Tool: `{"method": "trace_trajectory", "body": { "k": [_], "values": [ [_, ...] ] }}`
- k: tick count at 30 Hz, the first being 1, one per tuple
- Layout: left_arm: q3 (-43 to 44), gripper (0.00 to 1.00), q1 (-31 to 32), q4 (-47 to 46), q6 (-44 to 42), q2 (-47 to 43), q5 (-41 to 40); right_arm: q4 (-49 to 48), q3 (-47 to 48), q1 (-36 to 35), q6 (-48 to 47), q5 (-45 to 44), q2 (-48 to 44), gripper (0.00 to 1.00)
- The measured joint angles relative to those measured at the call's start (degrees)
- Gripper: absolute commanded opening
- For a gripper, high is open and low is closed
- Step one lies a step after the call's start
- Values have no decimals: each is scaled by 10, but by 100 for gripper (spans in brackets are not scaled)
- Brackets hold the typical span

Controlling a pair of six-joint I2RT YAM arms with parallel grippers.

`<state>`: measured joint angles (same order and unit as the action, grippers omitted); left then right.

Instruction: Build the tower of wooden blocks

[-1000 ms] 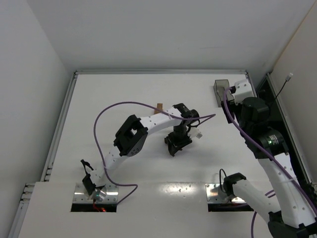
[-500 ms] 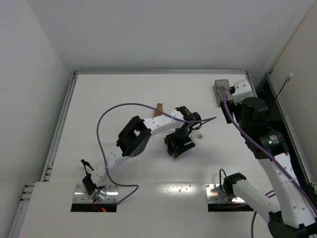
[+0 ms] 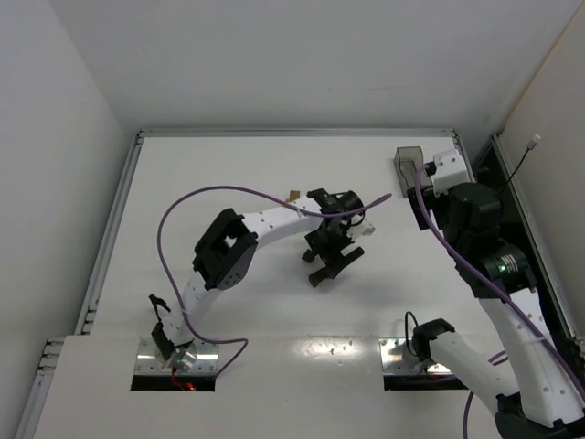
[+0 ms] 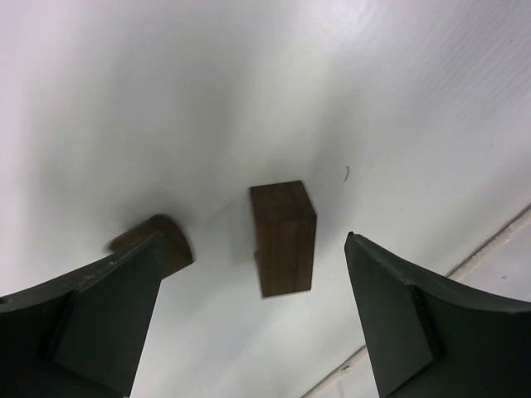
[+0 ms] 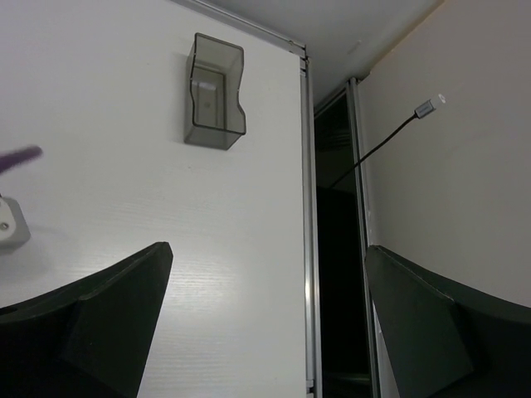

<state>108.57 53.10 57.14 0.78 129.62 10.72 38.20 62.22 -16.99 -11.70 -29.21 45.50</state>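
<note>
Found the left claw point(image 3: 331, 265) spread wide over the table point(image 3: 228, 174), pinching nothing. Saw a dark brown block point(image 4: 284, 239) lying flat on the table between its fingers point(image 4: 108, 319), touching neither. Made out a rounded brown piece point(image 4: 162, 240) just beside one fingertip, partly hidden behind it; could not tell whether touching. Spotted from above a small tan block point(image 3: 294, 195) beyond the claw, close by the forearm and well apart from the fingers. Could not tell from there whether single or stacked.

Found the right claw point(image 5: 267, 247) likewise spread wide, holding nothing, well apart from the left claw and off to its right. Saw a dark tray point(image 5: 214, 91) ahead of the right claw, standing on the table near the far rail, apart from both fingers. Noted a cable end point(image 5: 431, 105) to that claw's right, past the table's edge, and a blurred purple cable point(image 5: 18, 156) to its left.
</note>
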Motion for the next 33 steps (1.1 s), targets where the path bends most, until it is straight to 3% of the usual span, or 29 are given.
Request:
{"method": "trace_trajectory", "body": {
  "k": [4,7,8,10,12,13,14,18,21,25,33],
  "values": [
    [-23,87,-21,-47,17,-69,-18,-10,-6,0,0,-12,-12,100],
    [-38,93,-45,-90,39,-140,-22,-18,-10,0,-4,-5,-23,100],
    [-46,100,-56,-106,48,-168,-22,-16,-10,0,-9,9,-26,97],
    [-64,100,-82,-133,74,-230,-22,-3,-9,1,-34,68,-28,95],
    [-100,100,-120,-181,111,-305,-22,32,2,1,-78,153,-18,83],
    [-116,100,-139,-187,120,-341,-23,46,7,0,-93,189,-10,82],
    [-138,100,-167,-210,135,-380,-24,77,21,0,-119,245,12,77],
    [-181,100,-267,-243,173,-501,-37,177,95,-6,-224,415,151,76],
    [-182,100,-330,-243,179,-528,-43,233,148,-24,-302,489,270,70],
    [-213,100,-401,-225,174,-523,-30,281,177,-64,-417,519,393,65],
    [-299,100,-491,-189,164,-497,25,223,113,-140,-570,482,417,67]
  ]
}}
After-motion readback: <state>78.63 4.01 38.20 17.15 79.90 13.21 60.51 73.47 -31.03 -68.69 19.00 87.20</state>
